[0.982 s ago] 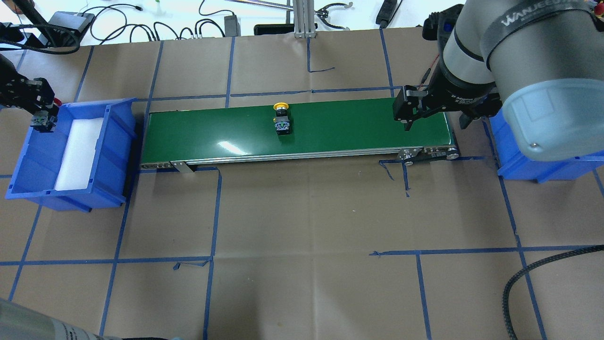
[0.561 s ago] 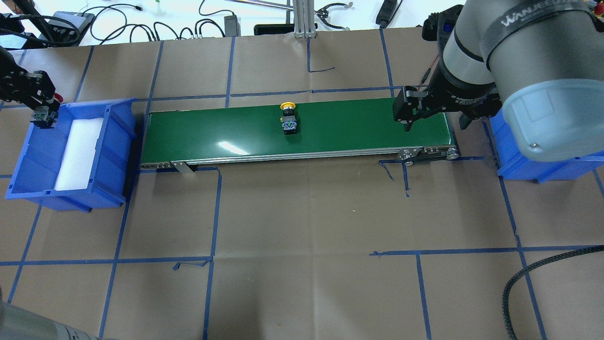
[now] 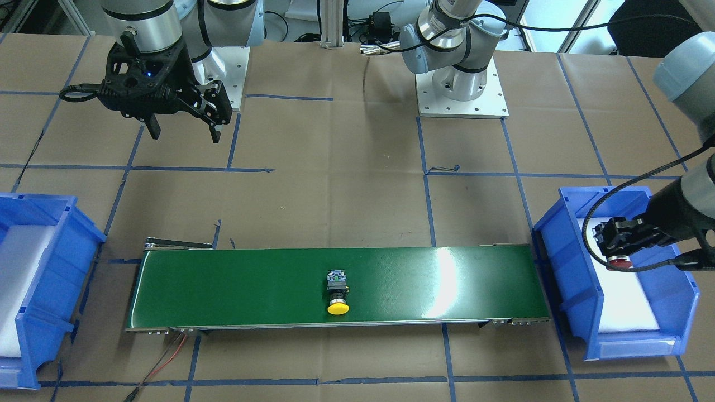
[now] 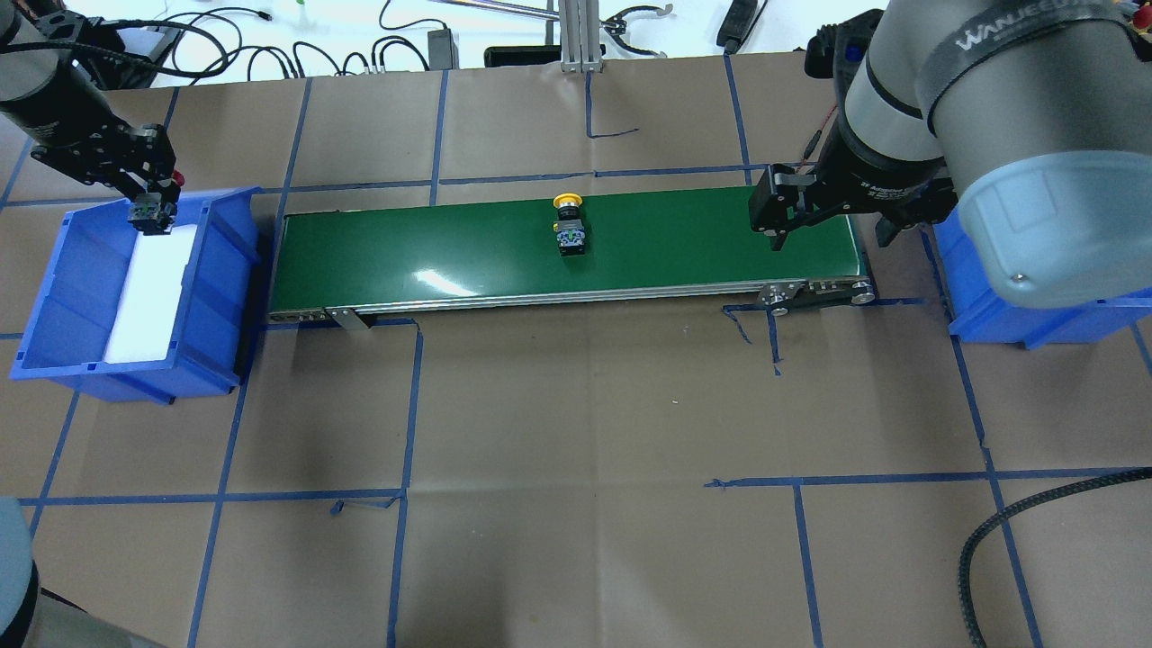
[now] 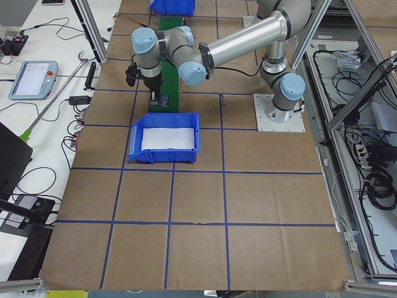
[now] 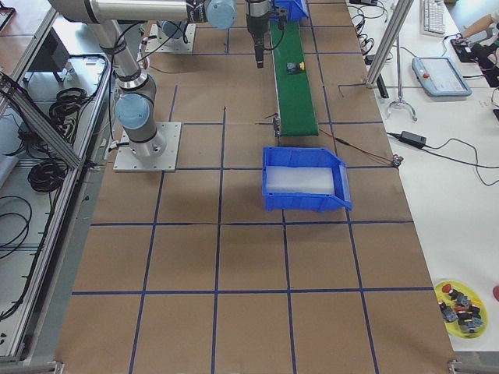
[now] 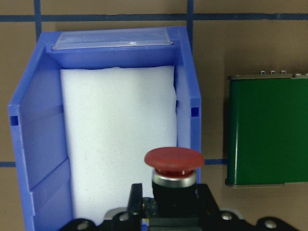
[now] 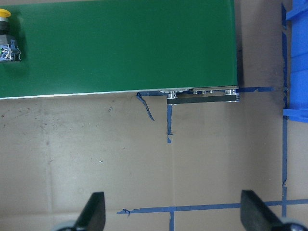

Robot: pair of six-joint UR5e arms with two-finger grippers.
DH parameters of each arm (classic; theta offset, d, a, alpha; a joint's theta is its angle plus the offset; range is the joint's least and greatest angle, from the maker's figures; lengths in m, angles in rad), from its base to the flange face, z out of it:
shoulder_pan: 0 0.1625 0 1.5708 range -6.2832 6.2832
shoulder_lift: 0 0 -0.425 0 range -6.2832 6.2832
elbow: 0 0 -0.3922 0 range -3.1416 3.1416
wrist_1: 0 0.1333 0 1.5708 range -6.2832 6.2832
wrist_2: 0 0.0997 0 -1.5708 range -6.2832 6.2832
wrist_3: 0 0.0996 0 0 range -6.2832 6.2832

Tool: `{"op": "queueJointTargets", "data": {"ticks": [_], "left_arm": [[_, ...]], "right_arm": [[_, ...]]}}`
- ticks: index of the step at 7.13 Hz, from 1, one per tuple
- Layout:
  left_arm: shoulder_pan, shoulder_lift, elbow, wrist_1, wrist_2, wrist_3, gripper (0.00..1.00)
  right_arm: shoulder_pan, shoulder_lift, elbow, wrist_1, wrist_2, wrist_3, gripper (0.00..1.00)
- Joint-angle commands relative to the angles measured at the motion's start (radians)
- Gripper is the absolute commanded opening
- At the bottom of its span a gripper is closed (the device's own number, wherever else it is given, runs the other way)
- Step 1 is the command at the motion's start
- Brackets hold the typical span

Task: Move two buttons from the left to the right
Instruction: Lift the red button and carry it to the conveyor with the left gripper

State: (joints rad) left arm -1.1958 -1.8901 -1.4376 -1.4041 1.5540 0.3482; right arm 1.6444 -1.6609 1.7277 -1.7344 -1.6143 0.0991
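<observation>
While yellow button lies on green belt, left fingers grip red button over bin; right fingers spread, empty.

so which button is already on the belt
The yellow button, lying on the green belt; the red button is held in the left end effector.

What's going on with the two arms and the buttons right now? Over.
Left gripper shut on red button, by blue bin. Right gripper open, near end of belt. Yellow button lying mid-belt. Nothing seen blocking it.
</observation>
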Motion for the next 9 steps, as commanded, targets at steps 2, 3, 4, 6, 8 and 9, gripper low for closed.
{"op": "queueJointTargets", "data": {"ticks": [2, 3, 4, 6, 8, 9], "left_arm": [[-0.155, -0.018, -0.006, 0.007, 0.048, -0.216, 0.11], [-0.177, -0.027, -0.009, 0.008, 0.061, -0.227, 0.11], [-0.179, -0.027, -0.024, 0.007, 0.058, -0.233, 0.11], [-0.180, -0.029, -0.093, 0.095, 0.055, -0.236, 0.11], [-0.179, -0.029, -0.188, 0.251, 0.054, -0.221, 0.11], [-0.179, -0.032, -0.234, 0.316, 0.054, -0.222, 0.11]], "right_arm": [[0.000, 0.001, 0.001, -0.001, 0.002, 0.001, 1.00], [0.000, 0.001, 0.001, -0.001, 0.002, 0.001, 1.00], [0.000, 0.006, 0.001, 0.001, 0.002, 0.004, 1.00], [0.000, 0.016, 0.001, -0.001, 0.004, 0.007, 1.00], [-0.003, 0.035, 0.003, -0.026, 0.008, 0.005, 1.00], [-0.006, 0.105, -0.007, -0.095, 0.008, 0.007, 1.00]]}}
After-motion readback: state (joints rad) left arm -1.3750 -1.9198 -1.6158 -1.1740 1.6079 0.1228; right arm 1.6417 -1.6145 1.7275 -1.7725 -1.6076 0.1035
